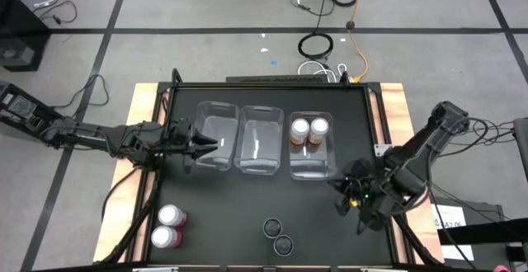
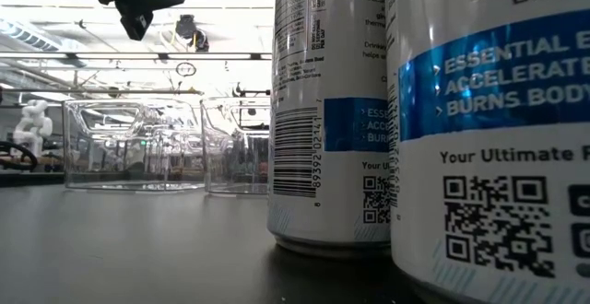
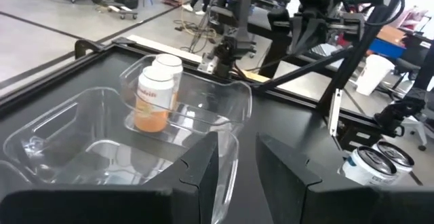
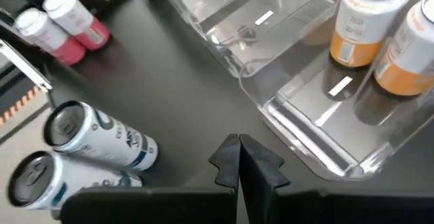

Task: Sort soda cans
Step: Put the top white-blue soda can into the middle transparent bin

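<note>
Two orange cans (image 1: 308, 130) (image 3: 152, 98) (image 4: 363, 20) stand upright in the right clear bin (image 1: 312, 171). Two pink cans (image 1: 168, 227) (image 4: 64, 24) stand near the table's near left corner. Two cans with dark tops and white-and-blue bodies (image 1: 278, 235) (image 4: 95, 139) (image 2: 332, 111) stand at the near edge, in the middle. My left gripper (image 1: 213, 147) (image 3: 237, 166) is open and level. It points toward the table's right at the left wall of the left bin (image 1: 216, 136). My right gripper (image 1: 342, 191) (image 4: 239, 157) is shut and holds nothing, hovering on the near right side of the right bin.
The left bin and the middle bin (image 1: 259, 140) hold no cans. All three bins stand side by side across the table's middle. The black mat has a raised frame around it. Bare mat lies between the bins and the cans along the near edge.
</note>
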{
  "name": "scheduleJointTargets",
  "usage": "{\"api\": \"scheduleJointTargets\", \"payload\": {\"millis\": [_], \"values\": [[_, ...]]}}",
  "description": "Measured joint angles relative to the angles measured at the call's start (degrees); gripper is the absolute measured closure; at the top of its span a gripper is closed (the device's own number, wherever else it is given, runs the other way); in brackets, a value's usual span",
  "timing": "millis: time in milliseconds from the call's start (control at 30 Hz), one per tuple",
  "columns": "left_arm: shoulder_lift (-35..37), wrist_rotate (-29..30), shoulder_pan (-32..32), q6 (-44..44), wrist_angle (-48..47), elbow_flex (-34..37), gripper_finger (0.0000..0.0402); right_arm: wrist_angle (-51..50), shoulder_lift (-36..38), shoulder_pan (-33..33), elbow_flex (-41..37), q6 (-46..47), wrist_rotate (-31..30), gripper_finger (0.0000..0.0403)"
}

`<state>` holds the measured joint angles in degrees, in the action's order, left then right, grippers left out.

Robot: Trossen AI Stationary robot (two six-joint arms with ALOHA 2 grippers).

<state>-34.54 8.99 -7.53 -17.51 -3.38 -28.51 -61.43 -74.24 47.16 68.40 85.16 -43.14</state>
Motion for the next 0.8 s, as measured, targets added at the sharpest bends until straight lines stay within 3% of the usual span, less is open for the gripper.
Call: {"api": "scheduleJointTargets", "payload": {"millis": [367, 433, 633, 800], "values": [[0.0, -0.1, 0.0, 0.2, 0.0, 0.0, 0.0293, 0.7, 0.0, 5.5, 0.0, 4.1, -14.0, 0.0402], [0.0, 0.0, 0.0, 1.8, 0.0, 0.0, 0.0293, 0.8, 0.0, 5.5, 0.0, 3.1, -12.9, 0.0402], [0.0, 0.2, 0.0, 2.8, -0.1, 0.0, 0.0293, 0.9, 0.0, 4.6, 0.0, 2.7, -1.6, 0.0402], [-0.1, 0.3, 0.0, 2.9, -0.1, 0.0, 0.0293, 1.0, -0.1, 3.8, 0.0, 2.5, -2.5, 0.0403]]}}
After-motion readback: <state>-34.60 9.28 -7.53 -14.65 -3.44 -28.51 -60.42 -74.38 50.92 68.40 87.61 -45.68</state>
